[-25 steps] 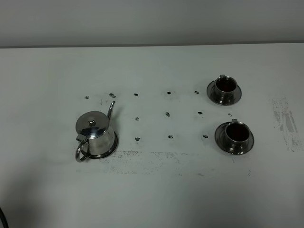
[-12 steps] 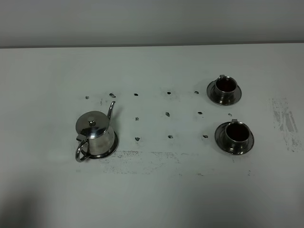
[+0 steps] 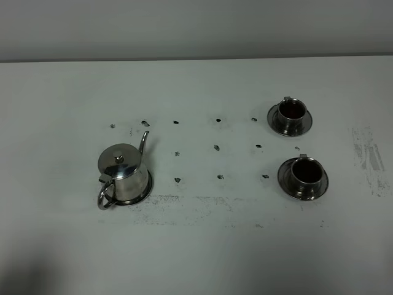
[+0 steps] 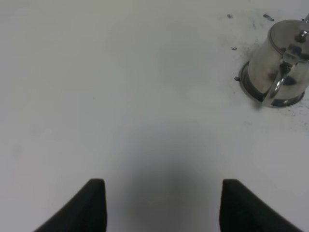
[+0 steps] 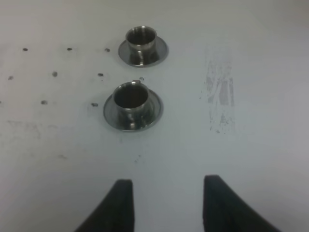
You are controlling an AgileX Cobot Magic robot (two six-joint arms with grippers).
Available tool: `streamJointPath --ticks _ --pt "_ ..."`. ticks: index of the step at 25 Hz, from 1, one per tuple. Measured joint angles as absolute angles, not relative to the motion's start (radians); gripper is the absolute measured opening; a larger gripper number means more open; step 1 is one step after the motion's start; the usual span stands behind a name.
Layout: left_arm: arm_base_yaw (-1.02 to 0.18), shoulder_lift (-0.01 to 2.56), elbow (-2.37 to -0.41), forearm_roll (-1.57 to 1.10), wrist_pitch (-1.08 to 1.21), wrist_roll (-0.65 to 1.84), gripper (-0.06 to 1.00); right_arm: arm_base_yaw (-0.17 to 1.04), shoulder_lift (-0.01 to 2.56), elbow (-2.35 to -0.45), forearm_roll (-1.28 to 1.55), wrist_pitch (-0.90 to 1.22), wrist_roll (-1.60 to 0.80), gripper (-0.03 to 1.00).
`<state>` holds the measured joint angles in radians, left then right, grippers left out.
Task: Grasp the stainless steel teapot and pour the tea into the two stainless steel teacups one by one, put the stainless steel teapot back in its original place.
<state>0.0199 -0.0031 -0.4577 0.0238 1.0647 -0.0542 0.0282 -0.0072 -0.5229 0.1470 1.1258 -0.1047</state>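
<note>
Teapot stands upright on your worktop at nine o'clock in the high view, lid on, spout toward twelve, loop handle toward the lower left. Well apart from it, the two cups sit on their saucers: the far cup at two o'clock and the near cup at three, both showing dark insides. Dark specks dot the worktop between teapot and cups. Your left gripper hovers spread over bare worktop, near the teapot's handle side, holding nothing. Your right gripper shows a gap between its fingers and grips nothing; the cups lie beyond it.
</note>
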Motion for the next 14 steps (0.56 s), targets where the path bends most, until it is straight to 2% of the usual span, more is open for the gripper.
streamJointPath --ticks 14 --pt "0.020 -0.003 -0.458 0.024 1.065 -0.054 0.51 0.028 -0.007 -0.523 0.147 1.126 -0.105 0.33"
